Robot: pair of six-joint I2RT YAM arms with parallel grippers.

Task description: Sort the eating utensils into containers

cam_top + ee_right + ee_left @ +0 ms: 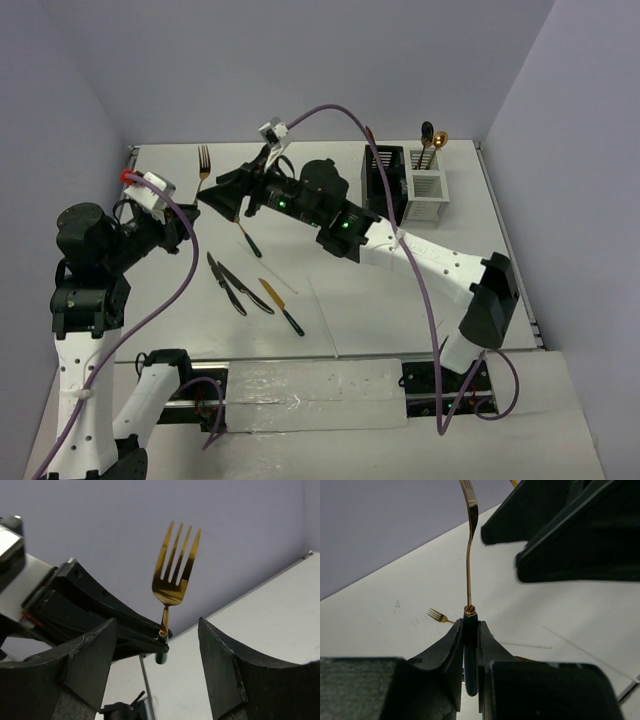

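A gold fork (468,565) with a dark handle stands upright, tines up, and my left gripper (470,625) is shut on its handle. From above, this fork (204,162) rises over my left gripper (196,213) at the table's back left. My right gripper (157,624) is open and faces the fork (175,575), with a finger on either side and not touching it. In the top view my right gripper (210,197) reaches across from the right. The black container (385,180) and the white container (428,192) stand joined at the back right. The white one holds two spoons (433,140).
Two black knives (232,285) and a gold knife with a dark handle (282,306) lie on the near-left table, with thin white sticks (277,281) beside them. Another dark-handled utensil (249,240) lies under my right arm. A second gold fork (436,614) lies on the table. Purple cables loop above both arms.
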